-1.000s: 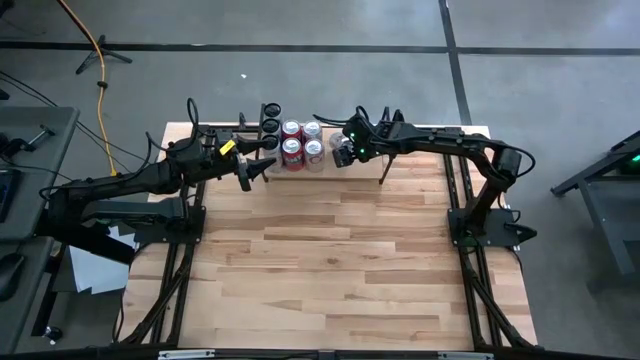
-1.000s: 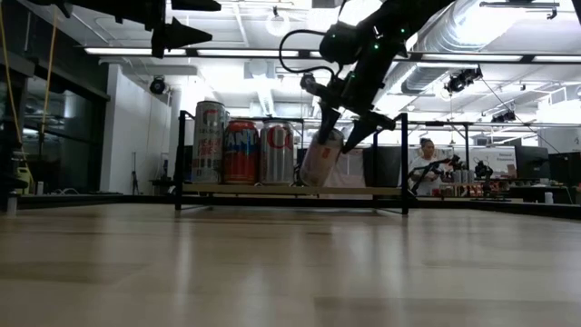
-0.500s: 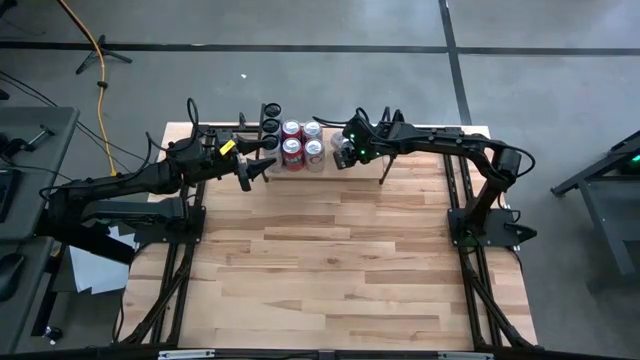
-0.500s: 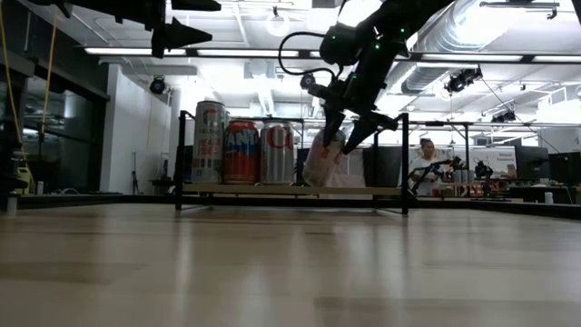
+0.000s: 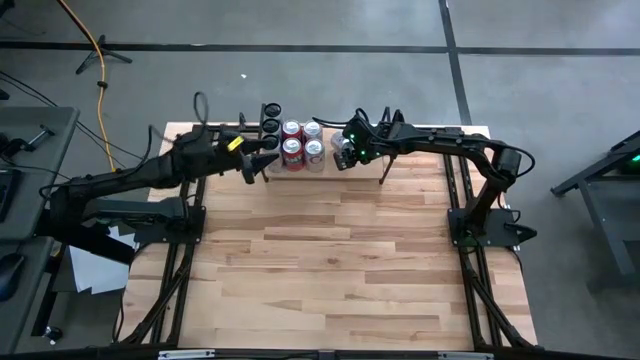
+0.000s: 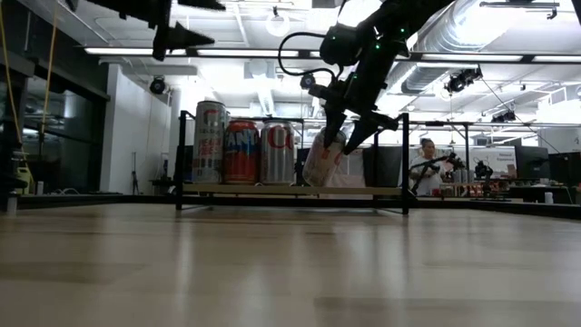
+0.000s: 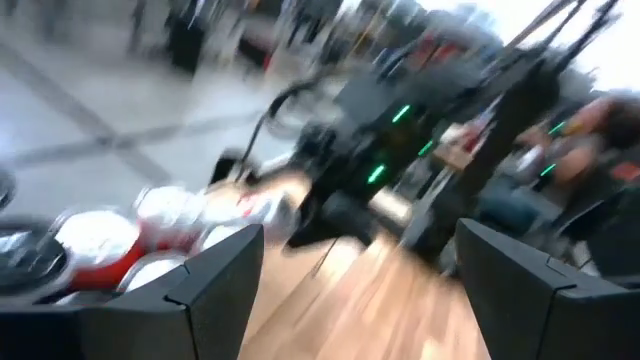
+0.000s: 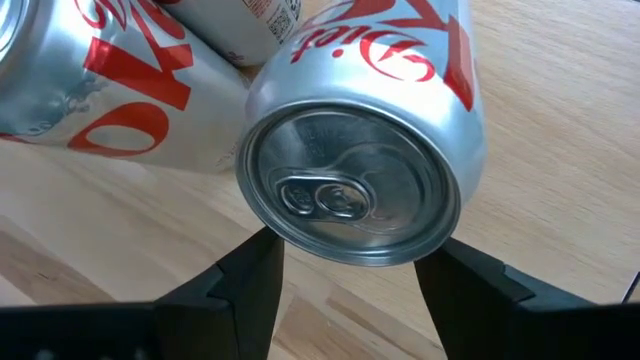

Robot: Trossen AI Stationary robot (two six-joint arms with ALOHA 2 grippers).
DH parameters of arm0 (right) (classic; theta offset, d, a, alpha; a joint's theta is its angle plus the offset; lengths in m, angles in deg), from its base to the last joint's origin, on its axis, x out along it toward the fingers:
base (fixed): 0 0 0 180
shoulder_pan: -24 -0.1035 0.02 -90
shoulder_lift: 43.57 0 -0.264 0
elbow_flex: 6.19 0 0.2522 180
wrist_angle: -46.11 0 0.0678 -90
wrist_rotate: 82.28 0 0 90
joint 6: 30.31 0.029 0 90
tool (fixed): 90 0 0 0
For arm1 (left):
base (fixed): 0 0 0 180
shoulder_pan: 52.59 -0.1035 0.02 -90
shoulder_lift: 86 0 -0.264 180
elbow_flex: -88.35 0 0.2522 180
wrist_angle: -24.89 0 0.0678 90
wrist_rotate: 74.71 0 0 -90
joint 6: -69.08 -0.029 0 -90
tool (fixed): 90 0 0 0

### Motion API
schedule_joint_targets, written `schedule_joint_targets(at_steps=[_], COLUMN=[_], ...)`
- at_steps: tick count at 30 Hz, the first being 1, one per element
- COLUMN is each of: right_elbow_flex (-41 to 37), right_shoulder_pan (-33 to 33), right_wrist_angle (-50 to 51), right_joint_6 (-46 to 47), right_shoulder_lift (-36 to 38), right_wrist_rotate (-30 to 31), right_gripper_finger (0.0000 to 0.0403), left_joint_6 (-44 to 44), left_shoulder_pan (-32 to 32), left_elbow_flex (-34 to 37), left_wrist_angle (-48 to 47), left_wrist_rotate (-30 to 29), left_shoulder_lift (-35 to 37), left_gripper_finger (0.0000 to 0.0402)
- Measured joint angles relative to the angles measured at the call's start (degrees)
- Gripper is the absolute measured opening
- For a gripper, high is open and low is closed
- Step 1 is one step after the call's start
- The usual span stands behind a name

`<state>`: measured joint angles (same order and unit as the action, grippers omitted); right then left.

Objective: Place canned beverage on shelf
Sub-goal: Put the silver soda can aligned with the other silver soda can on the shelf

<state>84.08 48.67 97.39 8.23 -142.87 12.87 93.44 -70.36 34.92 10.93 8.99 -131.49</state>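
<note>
**One silver can leans on the shelf, with my right gripper on it**

One silver can (image 8: 360, 150) with red letters sits tilted on the shelf (image 6: 290, 190), and it does not stand straight. My right gripper (image 5: 343, 153) is at its top end. In the right wrist view I see the can's lid between my two dark fingers (image 8: 240, 290), one on each side of the rim, so the jaws are closed on the can. In the low view the can (image 6: 324, 160) leans over with its bottom end on the pale plank, about in the middle of the shelf, and the right gripper (image 6: 353, 133) comes down on it from above.

Just beside the tilted can stand more cans in a row — a tall silver one (image 6: 209, 142) near the shelf's left edge, then a red can (image 6: 241, 152), then another silver can with red letters (image 6: 278, 153). From above I count four can tops (image 5: 301, 143) packed close together, and three dark round tops (image 5: 270, 126) next to them.

The shelf sits at the far edge of the wooden table (image 5: 330, 260).

My left gripper (image 5: 258, 168) hangs in the air just beside the shelf's left end — it holds nothing, and its jaws are spread apart. In the left wrist view its fingers (image 7: 210, 285) stand wide with only air between them.
</note>
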Motion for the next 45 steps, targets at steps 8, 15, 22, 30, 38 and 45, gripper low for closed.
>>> schedule_joint_targets(at_steps=[8, 15, 22, 30, 38, 45], right_elbow_flex=[0.0, 0.0, 0.1, 0.1, 6.2, 10.9], right_shoulder_pan=[0.0, 0.0, 0.0, 0.2, 1.7, 3.9], right_wrist_angle=[0.1, 0.1, 0.0, -0.7, -1.4, -0.5], right_joint_6=[-0.1, -0.5, -0.6, 0.0, -1.8, -0.7], right_shoulder_lift=[0.0, 0.0, 0.1, 0.3, 0.7, 0.6], right_wrist_rotate=[-0.5, -0.5, -0.3, -0.8, -0.7, -0.8], right_gripper_finger=[0.0204, 0.0204, 0.0204, 0.0204, 0.0204, 0.0204], left_joint_6=[-5.0, -16.6, -15.8, -15.0, -18.6, -17.9], left_shoulder_pan=[-7.4, -18.2, -28.5, -29.4, -31.1, -31.0], left_elbow_flex=[-22.7, -43.5, -56.1, -58.7, -58.6, -47.3], left_wrist_angle=[-21.8, -35.8, -38.1, -39.9, -37.1, -31.9], left_wrist_rotate=[6.8, 7.1, 13.8, 21.3, 21.0, 21.0], left_shoulder_lift=[-17.5, -35.9, -50.6, -56.7, -45.9, -30.9], left_gripper_finger=[0.0277, 0.0241, 0.0145, 0.0013, 0.0001, 0.0])
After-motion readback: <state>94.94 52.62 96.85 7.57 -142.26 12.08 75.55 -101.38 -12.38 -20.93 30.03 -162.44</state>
